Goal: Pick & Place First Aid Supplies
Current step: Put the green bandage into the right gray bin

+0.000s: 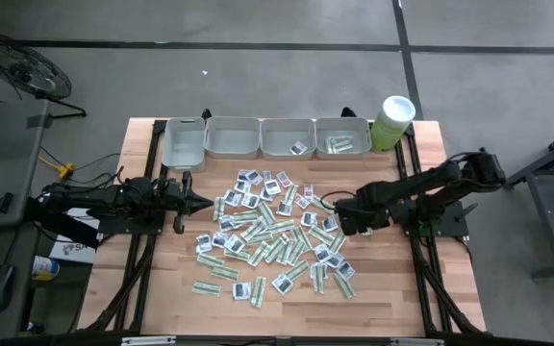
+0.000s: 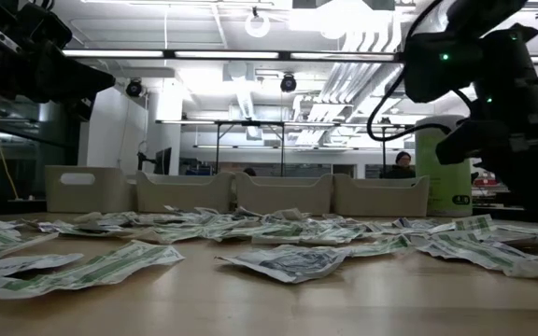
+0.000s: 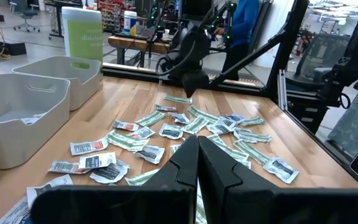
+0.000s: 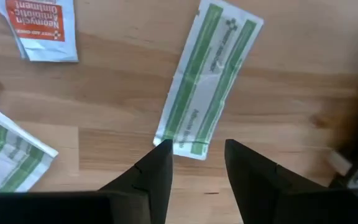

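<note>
The first aid supplies point(image 1: 272, 231) lie scattered flat on the middle of the wooden table: narrow green-white strips and squarish white sachets. My right gripper point(image 4: 196, 152) points down at the pile's right side point(image 1: 342, 219), open. Its fingertips stand on either side of the near end of one green-white strip point(image 4: 207, 81) that lies flat on the wood. I see no touch. A white sachet with orange print point(image 4: 42, 28) lies nearby. My left gripper point(image 1: 207, 202) waits level at the pile's left side, shut point(image 3: 197, 140).
Several grey trays point(image 1: 232, 139) stand in a row along the far edge. The two right ones point(image 1: 342, 136) hold a few sachets and strips. A pale green tub with a white lid point(image 1: 392, 120) stands at the far right. Bare wood lies along the near edge.
</note>
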Robot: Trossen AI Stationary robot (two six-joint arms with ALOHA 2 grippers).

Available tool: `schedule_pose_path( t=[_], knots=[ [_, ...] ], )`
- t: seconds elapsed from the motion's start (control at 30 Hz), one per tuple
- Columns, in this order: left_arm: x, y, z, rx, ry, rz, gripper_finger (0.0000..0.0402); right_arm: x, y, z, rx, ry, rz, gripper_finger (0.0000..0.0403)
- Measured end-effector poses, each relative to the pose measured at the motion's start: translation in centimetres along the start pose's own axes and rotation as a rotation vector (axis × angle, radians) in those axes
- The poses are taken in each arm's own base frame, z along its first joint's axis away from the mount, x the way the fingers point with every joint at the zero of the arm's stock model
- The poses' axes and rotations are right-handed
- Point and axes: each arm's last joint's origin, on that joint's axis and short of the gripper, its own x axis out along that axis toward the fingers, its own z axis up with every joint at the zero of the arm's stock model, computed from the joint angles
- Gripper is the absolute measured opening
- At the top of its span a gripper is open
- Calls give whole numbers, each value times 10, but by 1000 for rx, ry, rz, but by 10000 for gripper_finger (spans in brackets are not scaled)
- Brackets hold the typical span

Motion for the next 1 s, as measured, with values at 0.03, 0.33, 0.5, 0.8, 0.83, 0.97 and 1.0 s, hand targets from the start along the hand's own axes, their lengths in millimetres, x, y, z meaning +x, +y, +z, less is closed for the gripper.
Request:
schedule_pose_path(
  t=[0.03,0.33,0.5,0.8,0.83,0.97,1.0],
  knots=[
    [0,0,0,0,0,0,1,0,-1,0,2,-5,8,139],
    [0,0,0,0,0,0,1,1,-3,-2,-7,19,39,139],
    [0,0,0,0,0,0,1,2,-3,-5,-11,23,31,139],
    [0,0,0,0,0,0,1,1,0,-7,-493,20,67,140],
    [0,0,0,0,0,0,1,1,0,-7,-560,20,68,140],
    [0,0,0,0,0,0,1,1,0,-7,-748,6,70,140],
    [0,0,0,0,0,0,1,1,0,-7,-780,5,71,140]
  ],
)
